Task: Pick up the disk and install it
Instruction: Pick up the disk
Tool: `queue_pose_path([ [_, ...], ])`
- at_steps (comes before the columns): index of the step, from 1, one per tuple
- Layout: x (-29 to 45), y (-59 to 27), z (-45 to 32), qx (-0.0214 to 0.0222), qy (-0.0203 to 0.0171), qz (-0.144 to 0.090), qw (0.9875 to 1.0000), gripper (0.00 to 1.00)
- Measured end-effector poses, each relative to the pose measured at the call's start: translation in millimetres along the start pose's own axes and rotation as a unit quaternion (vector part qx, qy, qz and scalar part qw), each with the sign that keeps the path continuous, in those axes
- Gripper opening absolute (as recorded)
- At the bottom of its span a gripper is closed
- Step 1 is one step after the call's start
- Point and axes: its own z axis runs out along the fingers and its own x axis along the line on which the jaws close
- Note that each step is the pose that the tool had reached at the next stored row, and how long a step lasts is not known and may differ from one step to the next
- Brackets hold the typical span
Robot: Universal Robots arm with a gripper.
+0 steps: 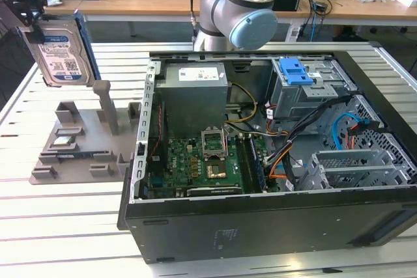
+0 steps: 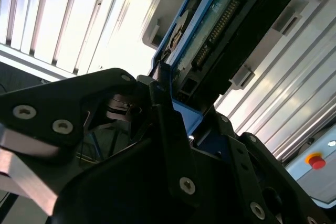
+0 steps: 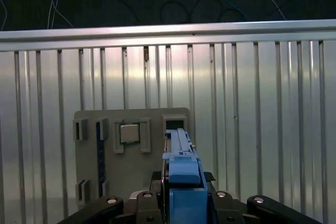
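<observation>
The disk, a silver-grey hard drive with a white-and-blue label and blue side rails, hangs upright in the air at the exterior view's left, above the grey fixture plate. My gripper is shut on its upper end. In the second wrist view the disk's connector side and blue rail run away from the black fingers that clamp it. The first wrist view looks along the disk's blue rail, between the gripper's black links, down onto the fixture plate.
An open computer case lies at the exterior view's right, with a motherboard, cables and a drive cage with a blue latch. A small square silver chip sits on the fixture. The arm's base stands behind the case on the slatted metal table.
</observation>
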Motion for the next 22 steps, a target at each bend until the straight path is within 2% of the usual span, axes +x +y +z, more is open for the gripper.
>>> queue_pose_path([
  [3, 0.1, 0.0, -6.3, 0.0000, 0.0000, 0.000, 1.0000, 0.37],
  [8, 0.4, 0.1, -22.1, 0.0000, 0.0000, 0.000, 1.0000, 0.37],
  [14, 0.6, 0.2, -30.0, 0.0000, 0.0000, 0.000, 1.0000, 0.37],
  [22, 0.9, 0.3, -44.0, 0.0000, 0.0000, 0.000, 1.0000, 0.37],
])
